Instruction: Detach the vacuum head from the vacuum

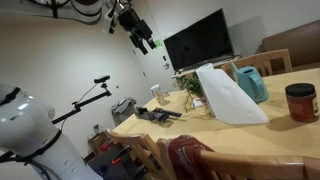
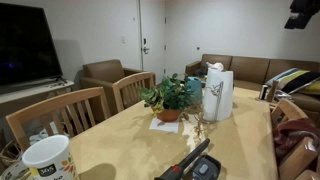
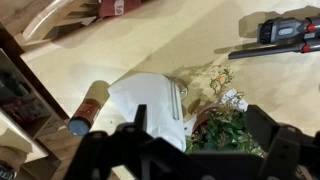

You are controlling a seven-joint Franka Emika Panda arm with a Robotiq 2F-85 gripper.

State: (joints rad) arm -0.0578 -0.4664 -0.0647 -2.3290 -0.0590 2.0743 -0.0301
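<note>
The small black vacuum (image 1: 152, 114) lies flat on the tan table, and it shows in both exterior views (image 2: 198, 167). In the wrist view it lies at the top right (image 3: 290, 30). Its slim dark vacuum head (image 3: 250, 52) sticks out from the body (image 1: 175, 115) and is joined to it. My gripper (image 1: 140, 35) hangs high in the air above the table, far from the vacuum. Its fingers are spread wide and hold nothing (image 3: 200, 150). Only part of it shows at the top corner in an exterior view (image 2: 300, 12).
A white paper towel roll (image 1: 230, 95) (image 3: 150, 105) and a potted plant (image 2: 170, 97) (image 3: 225, 125) stand mid-table below the gripper. There is also a teal pitcher (image 1: 250, 82), a black-lidded jar (image 1: 300, 102) and a white cup (image 2: 48, 158). Wooden chairs (image 2: 60, 115) line the table and a TV (image 1: 200, 45) stands behind.
</note>
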